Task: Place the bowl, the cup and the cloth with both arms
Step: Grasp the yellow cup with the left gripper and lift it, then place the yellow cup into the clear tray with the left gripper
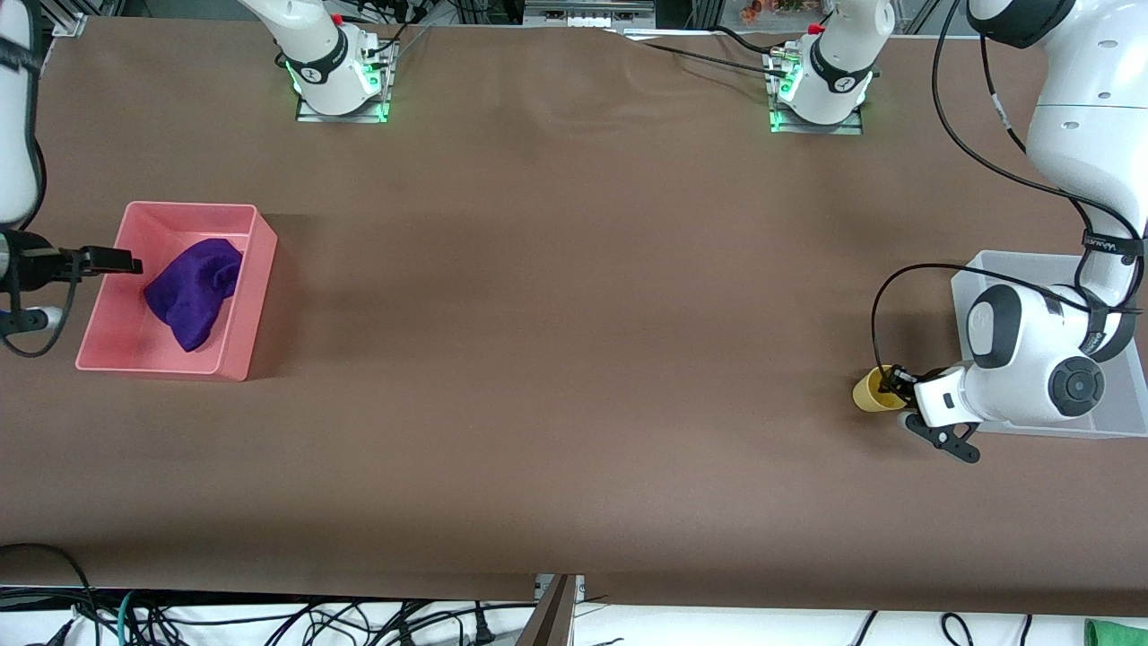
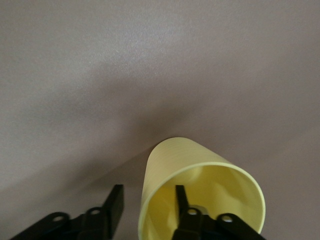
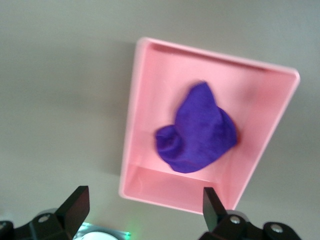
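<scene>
The yellow cup (image 1: 868, 392) is tilted, low at the table beside the clear bin (image 1: 987, 269), on the bin's side toward the right arm's end. My left gripper (image 1: 897, 388) straddles its rim. In the left wrist view (image 2: 148, 189) one finger (image 2: 181, 197) is inside the cup (image 2: 170, 160). The other (image 2: 116, 200) is outside, with a gap to the wall. The purple cloth (image 1: 193, 287) lies rumpled in the pink bin (image 1: 260, 269). My right gripper (image 1: 126, 263) is open and empty over that bin's edge at the right arm's end. Its wrist view (image 3: 145, 197) shows the cloth (image 3: 200, 130) in the bin (image 3: 131, 125). The bowl is hidden.
The left arm's white wrist covers most of the clear bin. Both arm bases stand at the table edge farthest from the front camera. Brown table surface stretches between the two bins.
</scene>
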`<state>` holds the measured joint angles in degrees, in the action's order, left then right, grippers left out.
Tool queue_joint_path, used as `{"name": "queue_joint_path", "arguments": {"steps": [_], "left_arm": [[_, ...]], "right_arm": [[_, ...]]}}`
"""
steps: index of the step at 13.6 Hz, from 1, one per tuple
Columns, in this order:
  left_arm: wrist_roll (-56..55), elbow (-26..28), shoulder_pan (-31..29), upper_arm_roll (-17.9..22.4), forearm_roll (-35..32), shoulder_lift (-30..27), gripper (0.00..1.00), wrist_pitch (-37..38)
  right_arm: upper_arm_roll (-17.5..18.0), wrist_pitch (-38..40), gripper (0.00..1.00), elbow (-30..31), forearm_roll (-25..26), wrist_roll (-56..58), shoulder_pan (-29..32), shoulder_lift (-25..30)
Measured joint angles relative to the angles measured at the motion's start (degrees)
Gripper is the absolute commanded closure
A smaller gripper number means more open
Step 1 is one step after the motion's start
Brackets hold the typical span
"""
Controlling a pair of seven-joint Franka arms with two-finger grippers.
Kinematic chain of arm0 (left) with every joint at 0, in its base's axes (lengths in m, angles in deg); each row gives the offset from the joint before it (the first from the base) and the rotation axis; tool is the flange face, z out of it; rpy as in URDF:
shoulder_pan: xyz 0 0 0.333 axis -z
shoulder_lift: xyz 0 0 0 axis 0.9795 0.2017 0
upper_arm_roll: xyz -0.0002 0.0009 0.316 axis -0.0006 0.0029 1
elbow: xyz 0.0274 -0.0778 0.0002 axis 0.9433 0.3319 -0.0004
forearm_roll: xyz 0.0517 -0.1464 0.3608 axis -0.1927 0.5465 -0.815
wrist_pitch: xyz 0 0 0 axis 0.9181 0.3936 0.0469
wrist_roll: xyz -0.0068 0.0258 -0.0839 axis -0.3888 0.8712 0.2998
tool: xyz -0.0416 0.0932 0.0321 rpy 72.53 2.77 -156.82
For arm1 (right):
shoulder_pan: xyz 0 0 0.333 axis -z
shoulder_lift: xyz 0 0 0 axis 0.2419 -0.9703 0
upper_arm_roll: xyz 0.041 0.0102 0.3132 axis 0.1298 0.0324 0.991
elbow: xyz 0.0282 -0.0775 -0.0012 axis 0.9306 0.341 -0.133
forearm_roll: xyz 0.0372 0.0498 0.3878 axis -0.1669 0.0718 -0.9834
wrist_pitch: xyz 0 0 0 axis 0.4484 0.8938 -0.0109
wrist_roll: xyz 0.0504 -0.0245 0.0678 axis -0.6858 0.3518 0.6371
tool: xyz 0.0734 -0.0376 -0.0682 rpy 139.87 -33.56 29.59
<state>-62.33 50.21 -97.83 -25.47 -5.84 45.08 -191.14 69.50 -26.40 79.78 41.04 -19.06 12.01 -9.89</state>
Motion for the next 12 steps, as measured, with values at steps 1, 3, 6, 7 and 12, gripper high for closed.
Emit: {"name": "queue_joint_path", "arguments": {"steps": [1,3,6,7,12], "left_arm": [[0.0,-0.3,0.0,0.0,0.0,-0.1,1.0,0.0],[0.0,-0.9,0.0,-0.1,0.0,-0.3,1.0,0.2],[0.2,-2.2,0.0,-0.4,0.0,-3.0,1.0,6.6],[1.0,-2.6,0.1,-0.4,0.0,-5.3,1.0,10.6],[14.5,-2.8,-2.7,2.2,-7.2,-17.1,1.0,25.8]], "right_arm": [[2.9,2.1,0.0,-2.4,0.0,-1.8,-0.1,0.8],[8.4,4.3,0.0,-5.0,1.4,-7.4,-0.4,2.2],[12.2,4.1,0.0,-6.2,2.6,-10.4,-0.7,3.8],[12.1,3.1,0.0,-6.7,2.7,-10.4,-0.6,4.6],[11.9,1.2,0.0,-7.2,3.1,-10.3,-0.2,8.8]]}}
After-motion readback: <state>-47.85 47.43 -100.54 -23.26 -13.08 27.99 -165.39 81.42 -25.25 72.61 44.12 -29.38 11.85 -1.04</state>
